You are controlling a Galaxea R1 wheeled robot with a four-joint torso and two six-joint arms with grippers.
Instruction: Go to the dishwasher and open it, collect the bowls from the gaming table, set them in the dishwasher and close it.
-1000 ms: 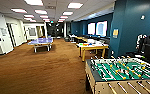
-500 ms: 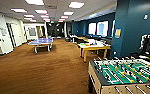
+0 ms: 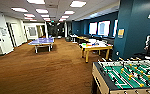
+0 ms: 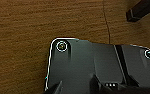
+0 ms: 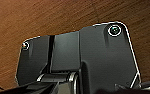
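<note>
The gaming table [image 3: 98, 48], white-topped with a yellow edge and yellow legs, stands at mid-distance to the right in the head view. Colourful things lie on its top, but they are too small to tell bowls among them. The dishwasher is out of view. Both wrist views look down on brown carpet [image 4: 21, 37] [image 5: 28, 17] past the robot's own dark plate.
A green-field foosball table [image 3: 128, 76] stands close at the front right. A blue ping-pong table [image 3: 41, 41] is further off to the left. A dark blue wall [image 3: 136, 27] runs along the right and white doors along the left. Brown carpet [image 3: 46, 70] stretches ahead.
The whole head picture has shifted a little, so the camera has moved. Nothing in the room itself has visibly moved.
</note>
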